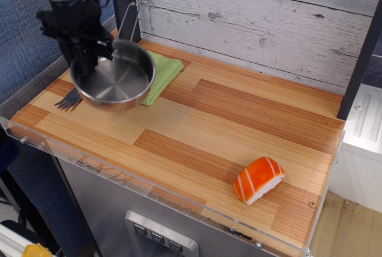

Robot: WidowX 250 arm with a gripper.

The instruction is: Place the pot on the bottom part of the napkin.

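One pot (pixel 113 78) overhangs the napkin's (pixel 161 71) near edge.

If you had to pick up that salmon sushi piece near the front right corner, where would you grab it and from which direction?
Grip the salmon sushi across its narrow width, on the white rice sides below the orange topping, coming straight down from above. It lies flat and alone on the wooden table, its long axis running diagonally, so the end effector would likely need turning to match.

Wooden tabletop (pixel 203 120): napkin (pixel 162 73), fork (pixel 68 99), sushi (pixel 258 179)
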